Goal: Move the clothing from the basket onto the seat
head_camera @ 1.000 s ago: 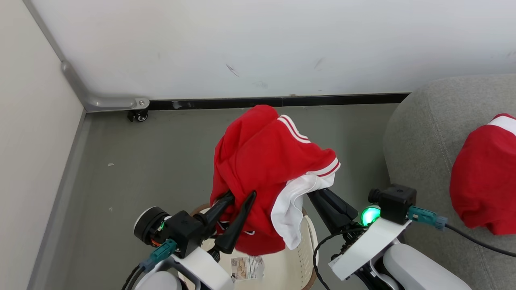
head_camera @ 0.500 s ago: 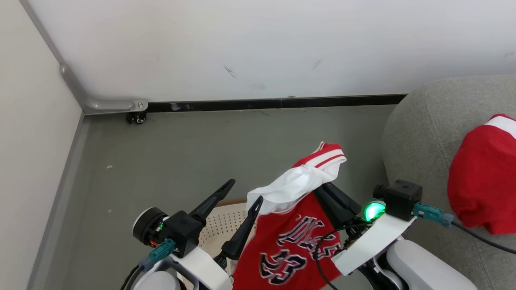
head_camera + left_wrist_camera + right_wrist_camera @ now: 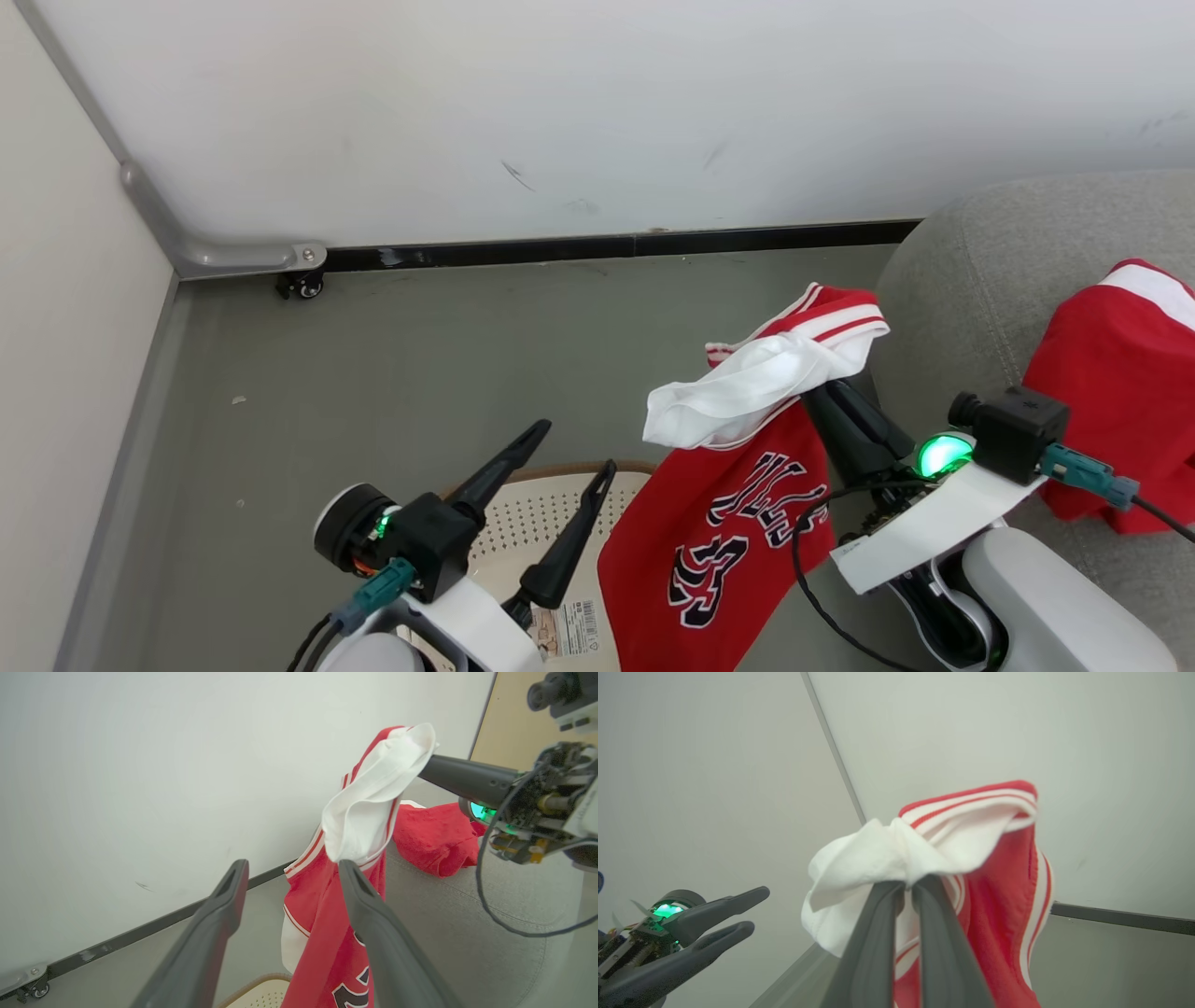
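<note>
Red white-trimmed jersey garment (image 3: 719, 551) dangles from right gripper's (image 3: 908, 885) pinch.
Left gripper (image 3: 577, 445) spread wide over cream perforated plastic basket (image 3: 523, 527).

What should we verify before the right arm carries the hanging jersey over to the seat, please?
1. Grip: the right gripper is shut on the white trim of the jersey: ok.
2. Other arm: the left gripper is open with nothing between its fingers: ok.
3. Snagging: the jersey's lower edge is free of the basket: cannot tell; it hangs close beside the rim.
4. Landing spot: the seat has bare cushion beside the red garment lying on it: ok.
</note>
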### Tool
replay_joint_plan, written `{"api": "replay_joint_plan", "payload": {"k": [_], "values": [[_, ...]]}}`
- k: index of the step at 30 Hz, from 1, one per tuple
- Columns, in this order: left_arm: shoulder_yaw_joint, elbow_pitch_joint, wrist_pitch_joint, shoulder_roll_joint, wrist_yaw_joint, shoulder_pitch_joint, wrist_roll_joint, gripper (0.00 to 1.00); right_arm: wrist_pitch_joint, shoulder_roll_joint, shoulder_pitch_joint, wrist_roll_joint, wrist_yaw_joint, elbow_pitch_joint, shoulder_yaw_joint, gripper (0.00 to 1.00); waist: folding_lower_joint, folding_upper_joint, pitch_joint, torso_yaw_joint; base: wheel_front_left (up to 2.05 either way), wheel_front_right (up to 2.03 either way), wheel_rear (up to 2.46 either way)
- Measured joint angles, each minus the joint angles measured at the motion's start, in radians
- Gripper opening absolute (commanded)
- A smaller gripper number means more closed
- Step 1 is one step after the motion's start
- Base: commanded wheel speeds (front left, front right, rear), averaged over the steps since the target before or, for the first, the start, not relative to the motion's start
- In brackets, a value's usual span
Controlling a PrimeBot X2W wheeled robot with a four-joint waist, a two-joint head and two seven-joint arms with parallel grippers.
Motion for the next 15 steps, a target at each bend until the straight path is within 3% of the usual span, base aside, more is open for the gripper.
{"api": "replay_joint_plan", "payload": {"k": [15], "values": [[-0.046,-0.001,0.000,0.004,0.000,0.000,-0.004,1.00,0.000,-0.003,0.027,-0.032,0.000,-0.051,-0.061,0.00,0.0000,0.0000,-0.014,-0.046,0.00,0.00,0.00]]}}
